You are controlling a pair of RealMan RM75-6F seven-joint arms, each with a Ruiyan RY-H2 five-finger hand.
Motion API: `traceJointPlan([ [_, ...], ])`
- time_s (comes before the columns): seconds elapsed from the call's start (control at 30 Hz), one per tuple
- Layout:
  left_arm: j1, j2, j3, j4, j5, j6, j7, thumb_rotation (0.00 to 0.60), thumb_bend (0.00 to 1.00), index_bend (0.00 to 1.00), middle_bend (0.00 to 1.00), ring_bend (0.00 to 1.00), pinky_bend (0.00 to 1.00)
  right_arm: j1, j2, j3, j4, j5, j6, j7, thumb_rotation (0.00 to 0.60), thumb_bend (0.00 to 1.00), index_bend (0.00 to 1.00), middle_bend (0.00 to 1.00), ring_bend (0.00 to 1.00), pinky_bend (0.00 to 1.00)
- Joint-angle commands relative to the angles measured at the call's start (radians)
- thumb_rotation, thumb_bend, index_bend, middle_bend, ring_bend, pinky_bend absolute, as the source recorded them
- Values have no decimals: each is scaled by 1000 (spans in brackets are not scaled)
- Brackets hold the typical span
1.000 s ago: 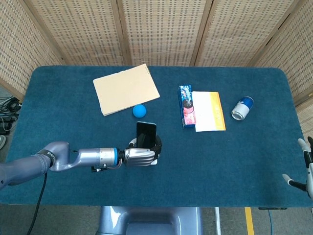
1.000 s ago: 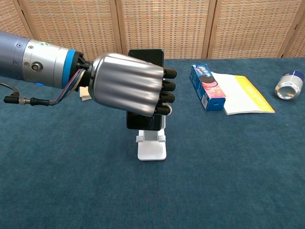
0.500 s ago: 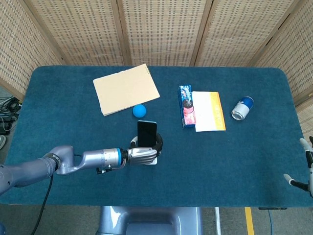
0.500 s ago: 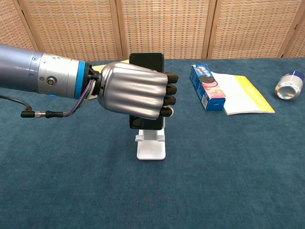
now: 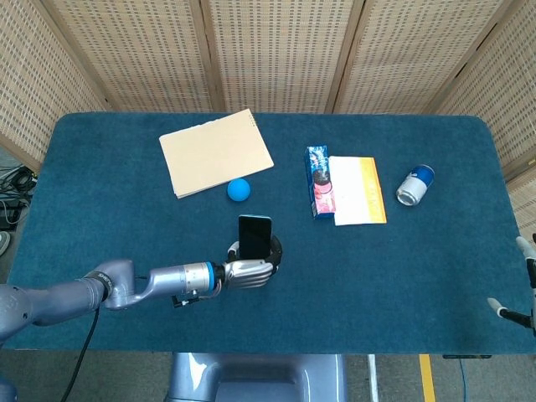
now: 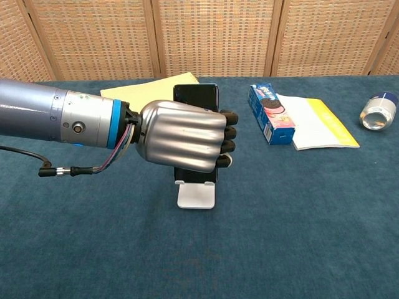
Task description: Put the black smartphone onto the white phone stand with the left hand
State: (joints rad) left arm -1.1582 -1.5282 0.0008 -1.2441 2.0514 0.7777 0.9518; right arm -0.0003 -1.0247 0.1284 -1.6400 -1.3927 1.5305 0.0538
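Observation:
The black smartphone stands upright in the grip of my left hand, whose fingers wrap around its middle. In the head view the black smartphone rises above my left hand near the table's front middle. The white phone stand sits directly under the phone; only its base shows below the fist, and the head view hides it. The phone's lower edge is down at the stand, though whether it rests there is hidden by the hand. My right hand shows only at the far right edge, holding nothing.
A blue ball and a tan folder lie behind the phone. To the right are a cookie packet, a white-and-yellow booklet and a tipped can.
My left hand has lowered and drawn back toward the front edge with the phone, bringing its bottom edge down to the stand. The stand's upright part is now hidden behind the fist.

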Motion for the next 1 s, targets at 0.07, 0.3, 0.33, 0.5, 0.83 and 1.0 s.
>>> traceJointPlan([
  [0.07, 5, 5, 1, -8, -10, 1, -3, 600, 0, 475, 415, 409, 257, -1, 1, -1, -1, -1, 1, 1, 600, 0, 0, 0, 0, 0],
  [0.3, 15, 41, 6, -57, -25, 13, -20, 600, 0, 19, 0, 9, 0, -2, 1, -2, -1, -4, 2, 2, 600, 0, 0, 0, 0, 0],
  [0.33, 21, 48, 4, -69, -29, 22, -20, 600, 0, 6, 0, 1, 0, -2, 2, -3, -1, -5, 3, 2, 600, 0, 0, 0, 0, 0],
  [0.5, 46, 112, -1, -135, -26, 82, -20, 600, 0, 0, 0, 0, 0, -4, 2, -6, -6, -12, 7, -1, 600, 0, 0, 0, 0, 0],
  [0.83, 334, 202, -60, -290, -283, 434, -190, 600, 0, 0, 0, 0, 0, -7, 1, -12, -9, -23, 14, -6, 600, 0, 0, 0, 0, 0],
  [1.0, 550, 177, -50, -377, -464, 644, -373, 600, 0, 0, 0, 0, 0, -5, -2, -10, -6, -19, 10, -9, 600, 0, 0, 0, 0, 0],
])
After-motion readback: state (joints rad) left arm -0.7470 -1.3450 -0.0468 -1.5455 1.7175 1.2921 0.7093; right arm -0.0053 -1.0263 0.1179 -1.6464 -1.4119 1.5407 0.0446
